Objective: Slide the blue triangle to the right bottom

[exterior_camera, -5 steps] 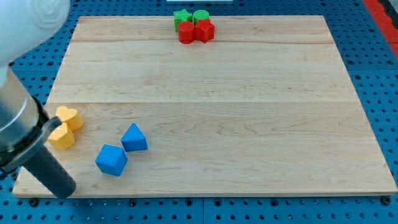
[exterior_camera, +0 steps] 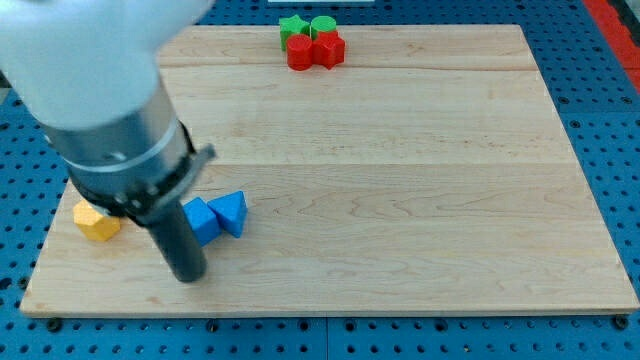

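Currently my tip [exterior_camera: 187,275] sits on the bench [exterior_camera: 400,180] near the view's bottom left, just below-left of the blue cube-like block [exterior_camera: 203,220]. Blue triangle [exterior_camera: 231,212] is touching that blue block on its right side, in the lower-left part of the bench. My arm hides most of the yellow blocks; only one yellow block [exterior_camera: 98,222] shows, left of my rod. Red blocks [exterior_camera: 315,50] and green blocks [exterior_camera: 307,27] are clustered at the view's top edge, well apart. No hand on this rig, just the rod, so nothing is gripped.
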